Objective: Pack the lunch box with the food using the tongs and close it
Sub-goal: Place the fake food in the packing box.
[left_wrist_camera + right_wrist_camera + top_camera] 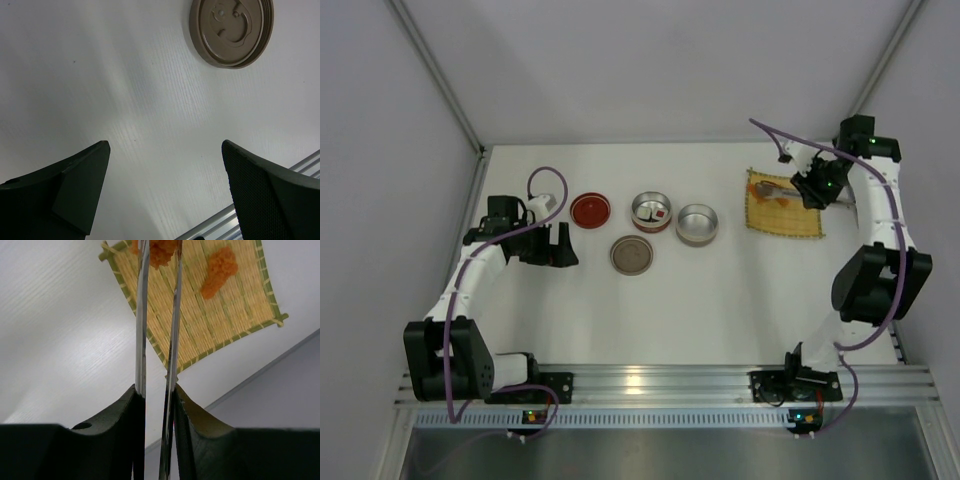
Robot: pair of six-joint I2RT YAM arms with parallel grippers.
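Observation:
My right gripper (156, 390) is shut on the slim silver tongs (141, 315), whose two arms reach out over the yellow woven mat (225, 315). The tong tips sit on either side of an orange piece of food (160, 252) at the top edge of the right wrist view; a second orange piece (220, 270) lies beside it. From above, the right gripper (815, 187) is at the mat's (784, 215) right side. The lunch box tins stand mid-table: one (652, 211) holds white, dark and red pieces, the other (697, 224) looks empty. My left gripper (555, 245) is open over bare table.
A red lid (591, 211) lies left of the tins and a brown lid (632, 254) in front of them; the brown lid (231, 30) also shows ahead of the left gripper (165, 145). Walls close in the table on three sides, and an aluminium rail (650, 380) runs along the near edge.

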